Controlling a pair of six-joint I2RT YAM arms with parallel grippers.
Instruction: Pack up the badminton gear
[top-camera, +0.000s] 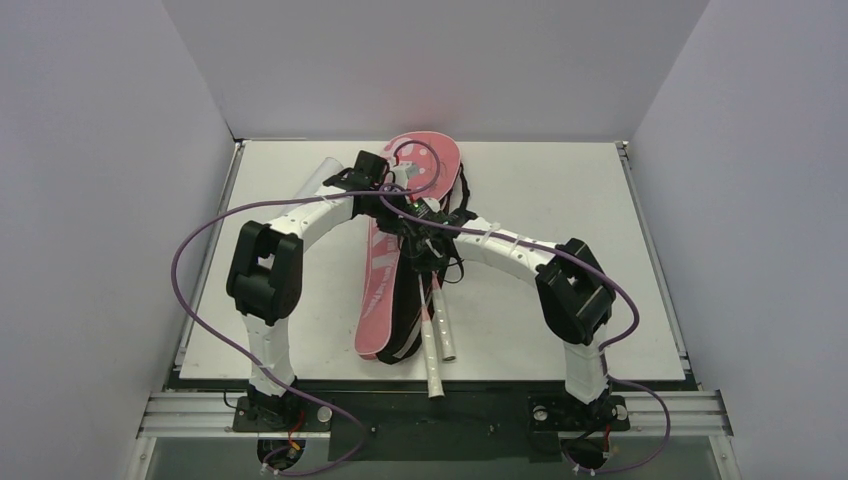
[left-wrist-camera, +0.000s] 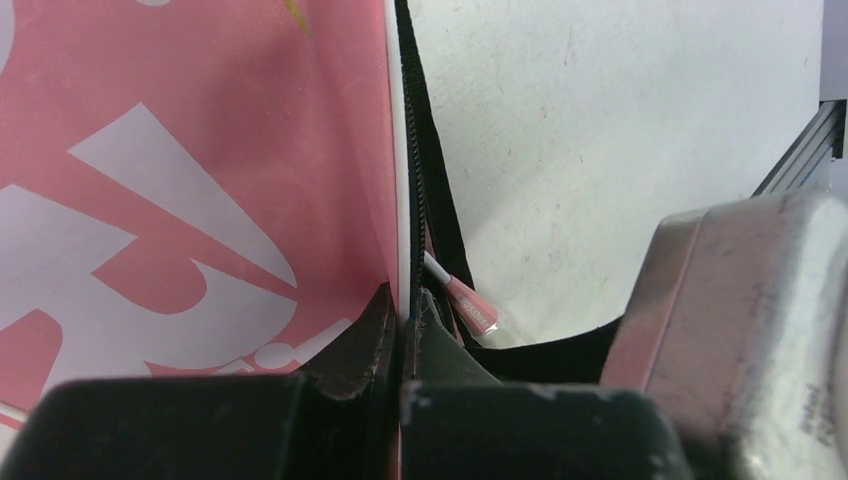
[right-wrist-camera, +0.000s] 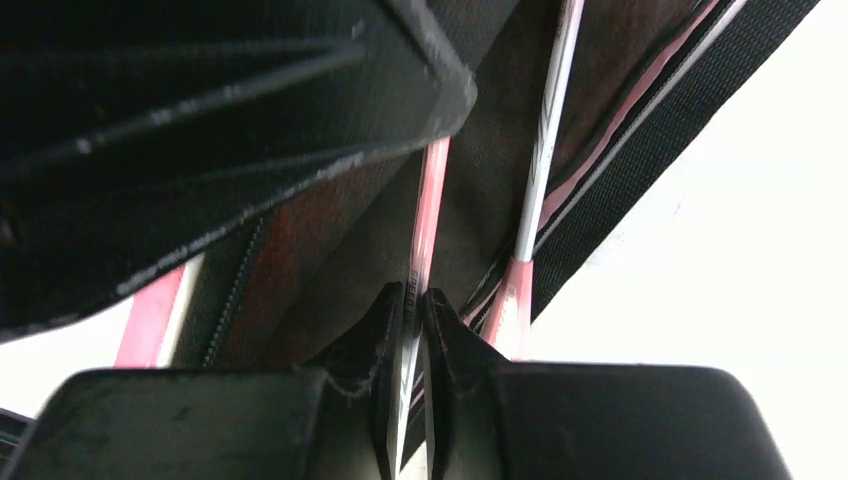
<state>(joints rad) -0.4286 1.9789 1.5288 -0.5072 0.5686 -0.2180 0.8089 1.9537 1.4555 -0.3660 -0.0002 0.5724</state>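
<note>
The pink racket-shaped cover (top-camera: 385, 270) lies along the table's middle, its wide end at the back. My left gripper (top-camera: 397, 178) is shut on the cover's zip edge (left-wrist-camera: 405, 290) and holds that flap up. My right gripper (top-camera: 425, 232) is shut on the thin shaft of one racket (right-wrist-camera: 428, 215) inside the opened cover. The second racket's shaft (right-wrist-camera: 545, 130) lies beside it. Both white handles (top-camera: 440, 340) stick out over the cover's right side. A long white tube (top-camera: 318, 180) lies at the back left, partly behind the left arm. No shuttlecocks show.
The cover's black strap (top-camera: 410, 330) runs along its right side near the wide end. White walls close in the table on three sides. Purple cables loop over both arms above the table.
</note>
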